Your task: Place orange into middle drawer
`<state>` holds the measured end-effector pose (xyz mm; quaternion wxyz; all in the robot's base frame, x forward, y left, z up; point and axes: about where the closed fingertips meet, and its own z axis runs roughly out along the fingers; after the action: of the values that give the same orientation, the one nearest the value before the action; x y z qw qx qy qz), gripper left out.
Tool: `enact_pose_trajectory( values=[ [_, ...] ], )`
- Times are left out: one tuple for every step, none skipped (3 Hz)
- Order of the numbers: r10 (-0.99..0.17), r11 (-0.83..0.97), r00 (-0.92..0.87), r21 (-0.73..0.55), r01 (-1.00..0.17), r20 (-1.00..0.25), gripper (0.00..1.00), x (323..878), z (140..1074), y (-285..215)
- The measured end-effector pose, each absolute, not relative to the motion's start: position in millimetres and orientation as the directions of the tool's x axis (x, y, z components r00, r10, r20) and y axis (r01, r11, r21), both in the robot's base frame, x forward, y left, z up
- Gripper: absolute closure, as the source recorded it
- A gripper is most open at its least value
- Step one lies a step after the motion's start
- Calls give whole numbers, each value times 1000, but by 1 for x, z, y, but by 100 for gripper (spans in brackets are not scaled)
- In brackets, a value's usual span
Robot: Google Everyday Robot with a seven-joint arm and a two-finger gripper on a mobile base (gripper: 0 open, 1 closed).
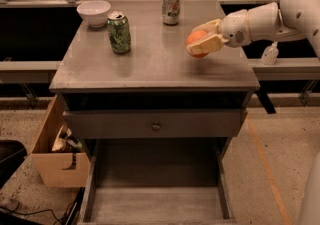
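The orange is a round bright fruit over the right side of the grey cabinet top. My gripper comes in from the right on a white arm and is shut on the orange, one beige finger above it and one in front of it. It holds the fruit clear above the surface. The middle drawer stands pulled open at the bottom of the view, showing its bare plank floor and low side walls. It lies well below and in front of the gripper.
A green drink can, a second can and a white bowl stand on the cabinet top. A closed drawer front with a round knob sits above the open drawer. A cardboard box stands on the floor at the left.
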<state>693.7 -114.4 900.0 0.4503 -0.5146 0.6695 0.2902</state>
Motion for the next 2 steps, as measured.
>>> enact_pose_trajectory(
  values=[
    [-441, 308, -30, -120, -944, -897, 100, 661, 923, -113],
    [-398, 323, 20, -161, -933, -917, 100, 621, 934, -110]
  ],
)
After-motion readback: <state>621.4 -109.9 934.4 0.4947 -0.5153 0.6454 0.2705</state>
